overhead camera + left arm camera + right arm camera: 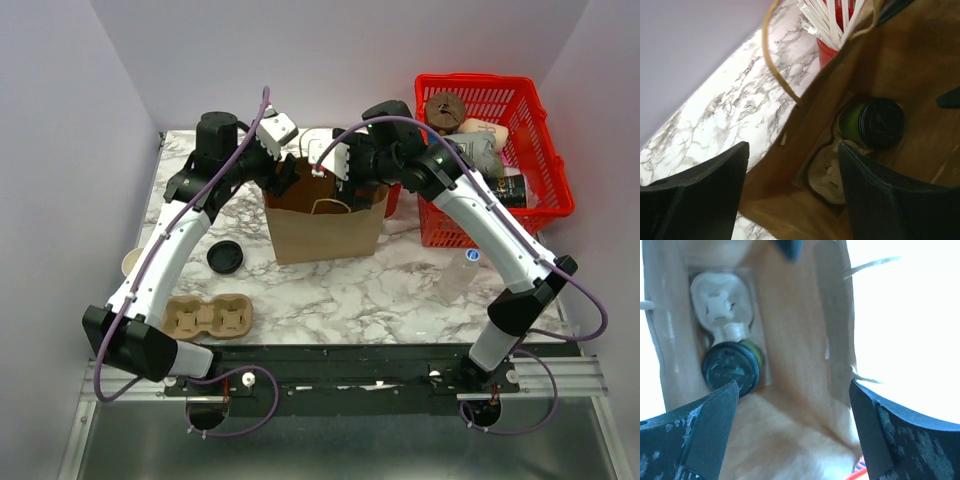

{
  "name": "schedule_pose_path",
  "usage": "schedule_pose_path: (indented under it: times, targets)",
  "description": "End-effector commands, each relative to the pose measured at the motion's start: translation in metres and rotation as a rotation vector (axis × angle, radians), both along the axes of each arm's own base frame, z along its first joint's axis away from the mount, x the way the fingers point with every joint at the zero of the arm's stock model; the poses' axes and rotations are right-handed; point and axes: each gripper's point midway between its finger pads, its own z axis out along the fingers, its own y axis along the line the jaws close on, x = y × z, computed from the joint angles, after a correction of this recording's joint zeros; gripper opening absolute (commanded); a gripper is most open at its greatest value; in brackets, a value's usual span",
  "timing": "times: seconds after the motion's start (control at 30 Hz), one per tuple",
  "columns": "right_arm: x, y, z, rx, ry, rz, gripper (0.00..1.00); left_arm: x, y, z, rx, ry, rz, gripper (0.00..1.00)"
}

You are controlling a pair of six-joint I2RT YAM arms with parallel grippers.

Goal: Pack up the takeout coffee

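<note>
The takeout coffee [875, 122], an olive-green cup with a black lid [731, 369], stands in a pale pulp carrier [827, 172] at the bottom of the open brown paper bag [325, 225]. My left gripper [792, 147] hangs open over the bag's left rim, one finger outside above the table and the other inside, holding nothing. From the right, my right gripper [793, 385] is also open and empty above the bag's mouth, its fingers spread across the bag's far wall. In the top view both grippers [285, 175] [335, 165] meet over the bag and hide the cup.
A red cup of white sticks [827, 47] stands just behind the bag. The red basket [540, 205] of goods sits at the back right. On the table lie a loose black lid [225, 257], a second pulp carrier [207, 316], a clear bottle [460, 275] and a cream cup [132, 262].
</note>
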Motion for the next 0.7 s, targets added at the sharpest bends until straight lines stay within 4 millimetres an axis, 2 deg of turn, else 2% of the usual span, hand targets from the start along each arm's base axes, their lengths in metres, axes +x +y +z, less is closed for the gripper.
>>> schedule_pose_path:
  times: [0.0,0.07,0.13,0.17,0.23,0.3,0.33,0.37,0.43,0.5,0.57,0.67]
  targets:
    - [-0.004,0.004,0.042,0.116,-0.058,-0.016,1.0,0.009,-0.018,0.002,0.006,-0.045,-0.128,0.73]
    - [-0.007,0.002,0.056,0.156,-0.083,-0.021,1.0,0.014,-0.022,-0.005,0.009,-0.03,-0.153,0.67]
    - [-0.007,0.0,0.063,0.184,-0.094,-0.038,1.0,0.016,-0.026,-0.005,0.01,-0.031,-0.175,0.62]
    - [-0.009,-0.003,0.076,0.213,-0.12,-0.047,1.0,0.018,-0.028,-0.009,0.009,-0.017,-0.184,0.55]
    - [-0.009,-0.007,0.083,0.236,-0.136,-0.078,1.0,0.018,-0.032,-0.005,-0.001,-0.017,-0.208,0.48]
    - [-0.013,-0.014,0.102,0.281,-0.178,-0.095,1.0,0.016,-0.036,-0.003,-0.011,-0.015,-0.234,0.36]
    - [-0.013,-0.017,0.102,0.29,-0.179,-0.11,1.0,0.017,-0.037,-0.003,-0.014,-0.014,-0.237,0.31]
    - [-0.013,-0.019,0.111,0.316,-0.202,-0.119,1.0,0.016,-0.038,-0.002,-0.019,-0.012,-0.243,0.25]
    - [-0.017,-0.029,0.127,0.352,-0.239,-0.145,1.0,0.016,-0.04,0.0,-0.027,-0.012,-0.255,0.19]
    - [-0.016,-0.034,0.138,0.385,-0.269,-0.171,1.0,0.015,-0.041,0.004,-0.03,-0.011,-0.265,0.05]
    - [-0.011,-0.047,0.152,0.428,-0.309,-0.239,1.0,0.011,-0.042,0.007,-0.03,-0.012,-0.281,0.0]
    - [0.003,-0.072,0.169,0.501,-0.368,-0.374,1.0,0.003,-0.04,0.018,-0.031,-0.031,-0.29,0.0]
